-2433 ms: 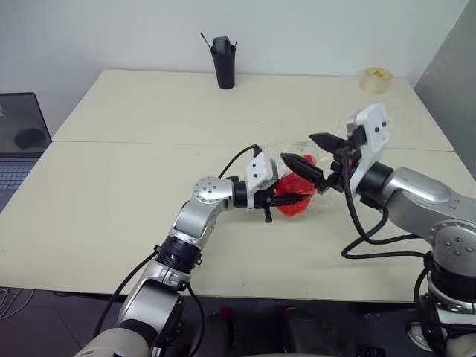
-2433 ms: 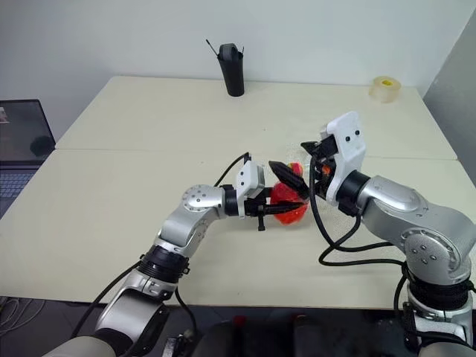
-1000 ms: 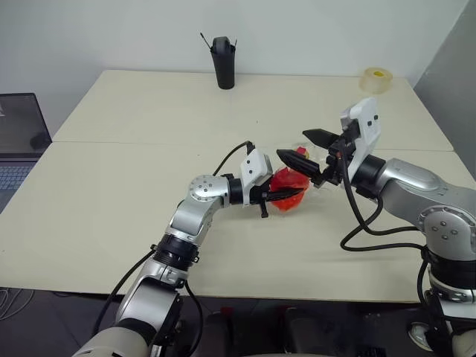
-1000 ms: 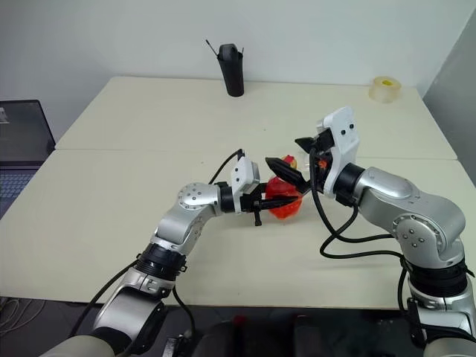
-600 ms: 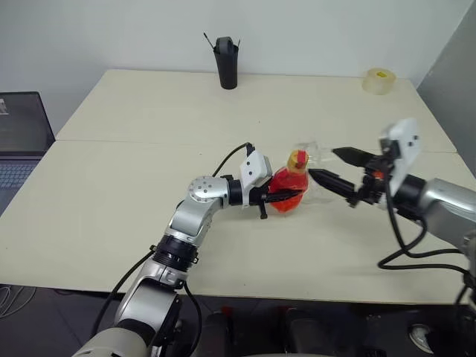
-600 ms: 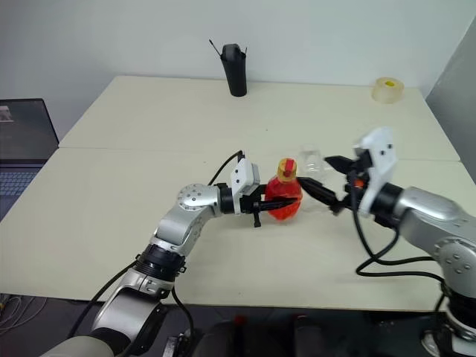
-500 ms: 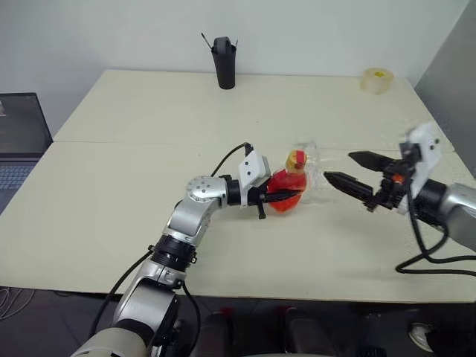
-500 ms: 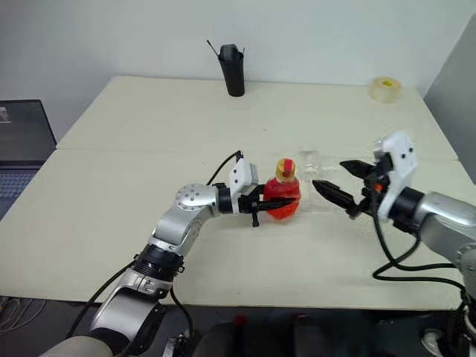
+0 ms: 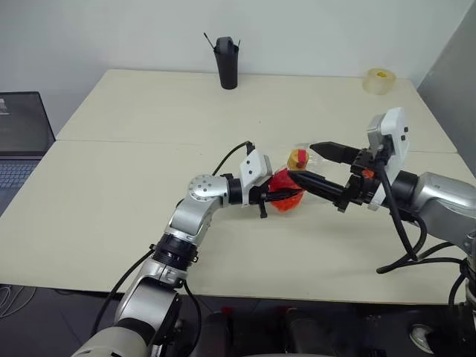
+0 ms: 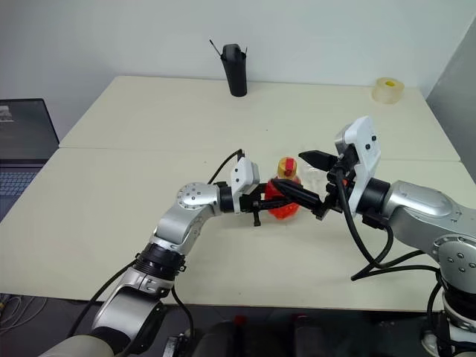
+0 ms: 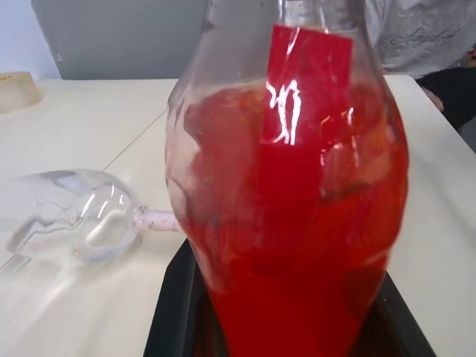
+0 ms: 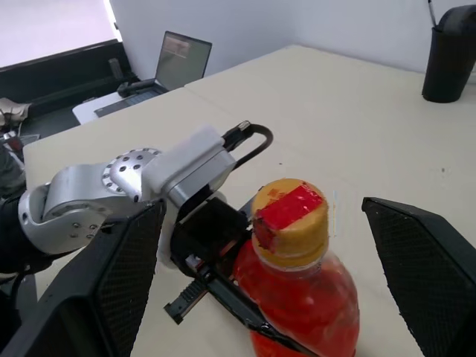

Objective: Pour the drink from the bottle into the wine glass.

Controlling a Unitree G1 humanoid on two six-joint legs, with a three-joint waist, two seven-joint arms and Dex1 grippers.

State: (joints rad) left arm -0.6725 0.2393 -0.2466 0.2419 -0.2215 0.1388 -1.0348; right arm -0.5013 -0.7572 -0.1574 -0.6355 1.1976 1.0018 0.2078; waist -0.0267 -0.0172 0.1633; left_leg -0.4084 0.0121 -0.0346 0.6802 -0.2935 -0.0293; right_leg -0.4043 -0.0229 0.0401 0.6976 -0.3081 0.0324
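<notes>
The bottle (image 9: 285, 190), round and full of the red drink (image 11: 297, 245), stands upright on the table with a yellow cap (image 12: 288, 212) taped red. My left gripper (image 9: 285, 196) reaches in level from the left and is shut on its belly. My right gripper (image 9: 301, 161) comes from the right and is open, one black finger (image 12: 431, 275) on each side of the cap without touching it. The wine glass (image 11: 82, 216) lies on its side on the table just beyond the bottle, its stem pointing at the bottle.
A tall black cup (image 9: 227, 63) with sticks stands at the table's far edge. A roll of tape (image 9: 378, 80) lies at the far right. A laptop (image 9: 22, 134) sits off the left side. A seated person's shirt (image 11: 416, 37) shows beyond the table's right side.
My right gripper, which had swung away to the right half a second ago, has come back to straddle the cap, still open. The left gripper and bottle have stayed put.
</notes>
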